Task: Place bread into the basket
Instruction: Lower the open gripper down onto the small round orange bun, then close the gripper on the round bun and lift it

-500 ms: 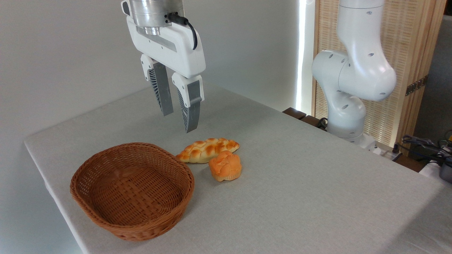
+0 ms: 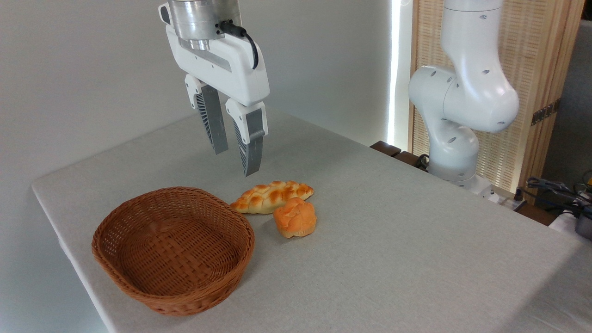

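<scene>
Bread [image 2: 295,217] lies below-right of raised, apparently open gripper [image 2: 235,163].

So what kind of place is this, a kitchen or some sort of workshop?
Most likely a robot test room, not a kitchen. A white robot arm stands beside a cloth-covered table, cables and gear lie at the right edge, and only a basket and two bread pieces are set out.

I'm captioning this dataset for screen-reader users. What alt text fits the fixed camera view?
A white robot gripper, fingers wide apart and empty, hangs above a grey table where a small round bun touches a braided loaf. An empty wicker basket sits left of them.
</scene>
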Controlling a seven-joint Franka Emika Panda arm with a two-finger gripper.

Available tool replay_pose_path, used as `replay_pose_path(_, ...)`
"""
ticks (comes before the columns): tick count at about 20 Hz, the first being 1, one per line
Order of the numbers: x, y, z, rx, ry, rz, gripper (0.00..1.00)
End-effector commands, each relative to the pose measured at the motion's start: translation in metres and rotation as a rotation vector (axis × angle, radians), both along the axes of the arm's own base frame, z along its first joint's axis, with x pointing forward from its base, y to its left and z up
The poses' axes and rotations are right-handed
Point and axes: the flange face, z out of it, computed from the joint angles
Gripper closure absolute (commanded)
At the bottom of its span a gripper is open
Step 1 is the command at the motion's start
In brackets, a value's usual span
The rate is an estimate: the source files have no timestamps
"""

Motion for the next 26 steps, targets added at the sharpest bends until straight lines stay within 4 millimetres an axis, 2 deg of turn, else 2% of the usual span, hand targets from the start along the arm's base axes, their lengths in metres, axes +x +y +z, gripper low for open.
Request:
replay_pose_path(1, -0.011, -0.008, -0.023, 0.015, 0.056, -0.028, 0.00)
replay_pose_path(5, -0.052, -0.003, -0.068, 0.013, 0.069, -0.123, 0.00)
replay_pose_path(7, -0.068, -0.001, -0.100, 0.014, 0.057, -0.135, 0.00)
replay_pose_path(10, -0.080, -0.016, -0.141, 0.016, 0.068, -0.163, 0.00)
replay_pose_path(12, -0.086, -0.020, -0.156, 0.019, 0.093, -0.179, 0.00)
replay_pose_path(17, -0.088, -0.019, -0.168, 0.021, 0.118, -0.181, 0.00)
replay_pose_path(18, -0.089, -0.019, -0.173, 0.021, 0.116, -0.182, 0.10)
replay_pose_path(20, -0.091, -0.019, -0.183, 0.022, 0.103, -0.182, 0.39)
replay_pose_path(22, -0.092, -0.019, -0.194, 0.022, 0.122, -0.196, 0.49)
replay_pose_path(23, -0.093, -0.020, -0.196, 0.021, 0.125, -0.214, 0.51)
replay_pose_path(25, -0.092, -0.019, -0.197, 0.020, 0.123, -0.224, 0.67)
replay_pose_path(26, -0.093, -0.019, -0.197, 0.020, 0.125, -0.224, 0.81)
